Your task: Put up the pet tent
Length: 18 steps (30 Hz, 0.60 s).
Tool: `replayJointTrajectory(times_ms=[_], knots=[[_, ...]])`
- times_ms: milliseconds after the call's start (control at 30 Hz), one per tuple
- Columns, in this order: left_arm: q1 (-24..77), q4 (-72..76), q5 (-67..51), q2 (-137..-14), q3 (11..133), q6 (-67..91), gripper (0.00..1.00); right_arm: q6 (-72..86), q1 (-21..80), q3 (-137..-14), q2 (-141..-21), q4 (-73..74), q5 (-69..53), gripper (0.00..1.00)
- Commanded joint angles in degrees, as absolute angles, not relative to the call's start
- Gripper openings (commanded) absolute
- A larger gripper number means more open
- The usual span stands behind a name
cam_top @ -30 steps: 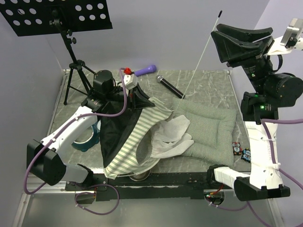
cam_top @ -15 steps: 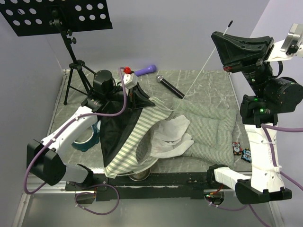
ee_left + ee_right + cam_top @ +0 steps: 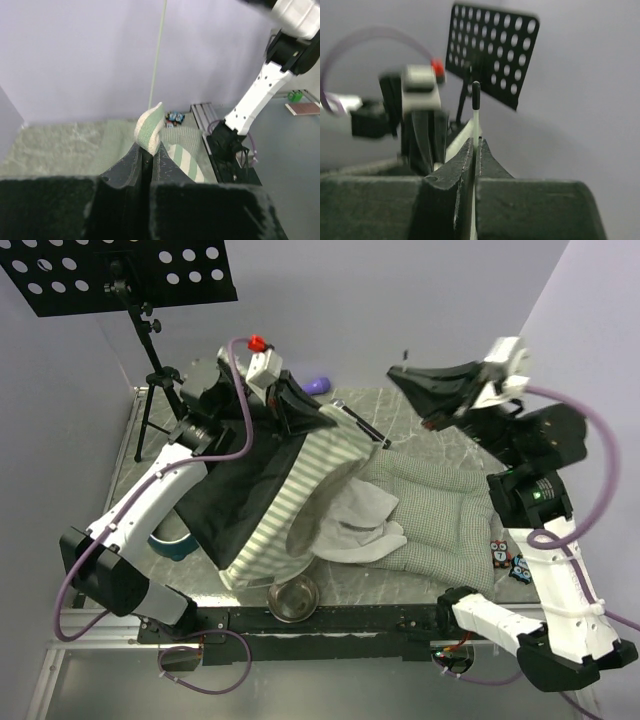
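Two hands we found clamped near the checked cushion (image 3: pixel 440 510): left hand (image 3: pixel 147 156) on striped tent fabric (image 3: pixel 151 126), right hand (image 3: pixel 476 146) on a thin pole (image 3: pixel 476 122).

Lilac walls (image 3: pixel 400 300), grey marbled tabletop (image 3: pixel 425 445), blk perforated music stand (image 3: pixel 130 275) back L.

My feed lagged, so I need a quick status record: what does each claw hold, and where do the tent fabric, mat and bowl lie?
left claw: shut on a fold of the striped tent fabric, raised, with the fabric draping down from it
right claw: shut on the thin white pole, black tip above the fingers
cushion mat: flat, right of the fabric, its left edge under the white mesh
steel bowl: by the fabric's near hem
setup: fabric slumped, not yet standing
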<state>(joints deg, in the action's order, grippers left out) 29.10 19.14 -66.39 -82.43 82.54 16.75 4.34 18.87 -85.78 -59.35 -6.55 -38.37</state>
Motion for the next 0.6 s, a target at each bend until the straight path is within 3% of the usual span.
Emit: replayJointTrajectory(times_ms=[0, 267, 567], knots=[[29.27, 30.32, -67.24, -83.05, 91.83, 22.76, 0.01, -16.15, 22.84, -83.67, -60.29, 13.86, -32.71, 0.00], [29.27, 33.57, -66.80, -83.06, 94.57, 24.61, 0.01, -27.59, 24.79, -79.46, -60.73, 27.67, -25.75, 0.00], [27.33, 34.45, -63.90, -82.62, 93.43, 25.23, 0.01, -30.49, 25.31, -76.91, -58.54, 31.28, -26.63, 0.00]])
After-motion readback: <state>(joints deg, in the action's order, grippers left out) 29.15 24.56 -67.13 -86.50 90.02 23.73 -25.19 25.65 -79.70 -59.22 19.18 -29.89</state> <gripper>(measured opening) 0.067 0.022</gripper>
